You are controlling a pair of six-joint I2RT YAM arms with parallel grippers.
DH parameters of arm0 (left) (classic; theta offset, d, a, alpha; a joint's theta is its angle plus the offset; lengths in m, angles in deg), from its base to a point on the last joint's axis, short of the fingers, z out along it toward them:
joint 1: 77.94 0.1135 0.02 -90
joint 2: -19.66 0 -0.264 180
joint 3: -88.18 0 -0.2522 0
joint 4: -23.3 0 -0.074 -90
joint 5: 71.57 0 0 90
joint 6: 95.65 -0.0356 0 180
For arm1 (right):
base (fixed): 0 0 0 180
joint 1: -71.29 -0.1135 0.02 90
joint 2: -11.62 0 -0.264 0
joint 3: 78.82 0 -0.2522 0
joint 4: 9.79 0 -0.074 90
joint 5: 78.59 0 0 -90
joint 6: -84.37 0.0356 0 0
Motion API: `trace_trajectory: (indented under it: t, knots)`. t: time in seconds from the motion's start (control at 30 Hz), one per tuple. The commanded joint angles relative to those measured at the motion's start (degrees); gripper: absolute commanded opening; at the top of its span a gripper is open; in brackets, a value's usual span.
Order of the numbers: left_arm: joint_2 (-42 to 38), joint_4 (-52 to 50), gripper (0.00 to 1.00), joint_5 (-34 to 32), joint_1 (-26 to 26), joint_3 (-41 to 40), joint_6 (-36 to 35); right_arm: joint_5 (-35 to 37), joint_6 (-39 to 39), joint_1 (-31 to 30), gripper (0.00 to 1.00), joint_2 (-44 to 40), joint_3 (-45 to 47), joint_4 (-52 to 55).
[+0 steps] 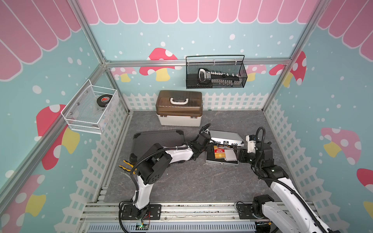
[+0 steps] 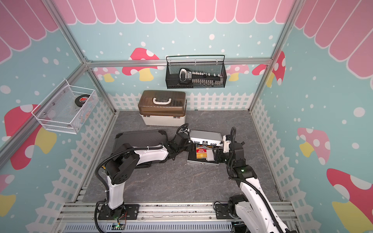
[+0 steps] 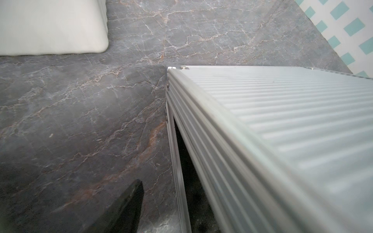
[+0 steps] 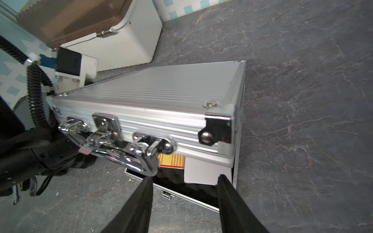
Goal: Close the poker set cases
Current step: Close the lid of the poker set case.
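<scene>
The black poker case (image 1: 159, 140) lies flat at the left with its lid down, partly hidden by my left arm. The silver case stands partly open in both top views. Its ribbed lid (image 1: 225, 136) (image 4: 161, 88) (image 3: 292, 121) is tilted up over the base (image 1: 221, 162), which holds a red-and-yellow card box (image 1: 218, 152) and a white card. My left gripper (image 1: 211, 144) is at the lid's left end, open. One of its fingers (image 3: 127, 205) shows apart from the case, the other is hidden. My right gripper (image 4: 185, 177) (image 1: 238, 154) is open and empty before the front edge, below the chrome handle (image 4: 129, 159).
A cream box with a brown lid (image 1: 179, 109) stands behind the cases. Yellow-handled pliers (image 1: 126, 165) lie by my left arm. A black wire basket (image 1: 216, 72) hangs on the back wall. A white mesh basket (image 1: 90, 109) holding a puck hangs on the left wall.
</scene>
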Motion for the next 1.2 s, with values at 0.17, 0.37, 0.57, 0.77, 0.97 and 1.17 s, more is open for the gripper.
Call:
trace_trajectory:
  t: [0.17, 0.37, 0.57, 0.77, 0.97, 1.17]
  knots:
    - [-0.76, 2.25, 0.72, -0.14, -0.46, -1.17, 1.63, -6.53, 6.57, -0.31, 0.50, 1.05, 3.60, -5.39]
    - [-0.94, 2.37, 0.72, -0.29, -0.63, -1.56, 1.46, -6.98, 10.20, -0.33, 0.46, 1.13, 6.03, -12.02]
    - [-1.29, 2.34, 0.71, -0.22, -0.77, -2.43, 1.45, -6.93, 14.44, -0.27, 0.42, 1.17, 8.40, -18.06]
    - [-1.34, 2.28, 0.71, -0.18, -1.10, -3.08, 1.56, -6.24, 17.08, -0.27, 0.35, 1.31, 10.01, -21.62]
    - [-0.95, 2.13, 0.71, -0.12, -1.37, -3.21, 1.71, -5.11, 17.43, -0.29, 0.25, 1.67, 10.30, -21.80]
    - [-1.56, 1.41, 0.71, -0.67, -1.62, -4.10, 1.74, -3.69, 17.87, -0.31, 0.16, 1.26, 11.11, -21.50]
